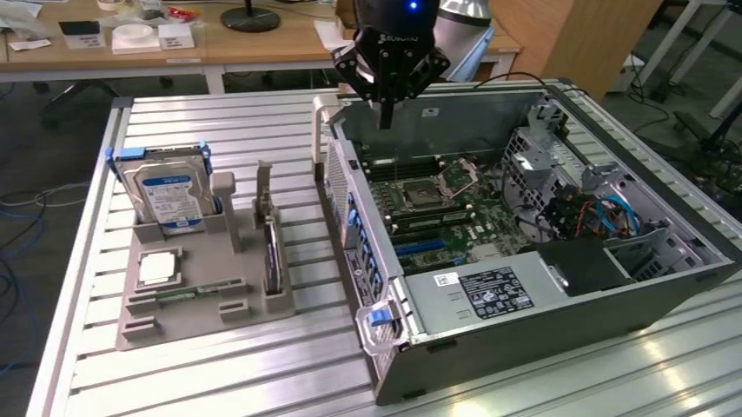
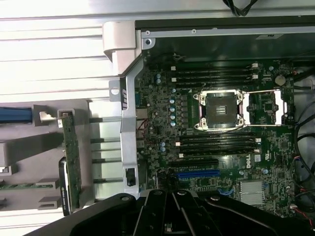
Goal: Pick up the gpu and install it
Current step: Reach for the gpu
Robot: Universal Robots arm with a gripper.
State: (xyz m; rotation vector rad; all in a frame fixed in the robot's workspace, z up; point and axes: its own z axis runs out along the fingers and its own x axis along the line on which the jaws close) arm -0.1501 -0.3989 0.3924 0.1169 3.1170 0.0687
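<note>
Worktop (image 1: 232, 122) of ribbed aluminium slats carried everything. The biggest thing on it was the computer case (image 1: 649, 300), lying on its side with the panel off, on the exterior view's right. Its motherboard (image 1: 464, 217) faced up inside, with a labelled power supply (image 1: 499, 291) in the near part of the case.

On the exterior view's left, just beside the case, sat a grey holder (image 1: 174, 321). At its far end a silver hard drive (image 1: 166, 195) with a blue label stood upright.

The gpu (image 1: 274, 261) stood on edge in a slot along the holder's right side, the side nearest the case. It was a thin dark card, upright, with nothing touching it. From my wrist view I looked down on the top edge of the gpu (image 2: 71, 167), seated in its slot with bare worktop slats between it and the case wall.

My fingers (image 1: 387, 113) hung above the far left corner of the case, over the motherboard. They were well apart from the gpu and higher than it. They were clenched together with nothing between them, pointing straight down. In the wrist view my fingers (image 2: 173, 199) sat over the board's edge near a blue slot (image 2: 198, 174).

The processor socket (image 1: 432, 187) lay in the middle of the board with its metal frame swung up. A slim green memory stick (image 1: 191, 291) lay flat in the holder's near part. A small silver chip (image 1: 159, 268) rested just beyond it, near the hard drive's foot.
</note>
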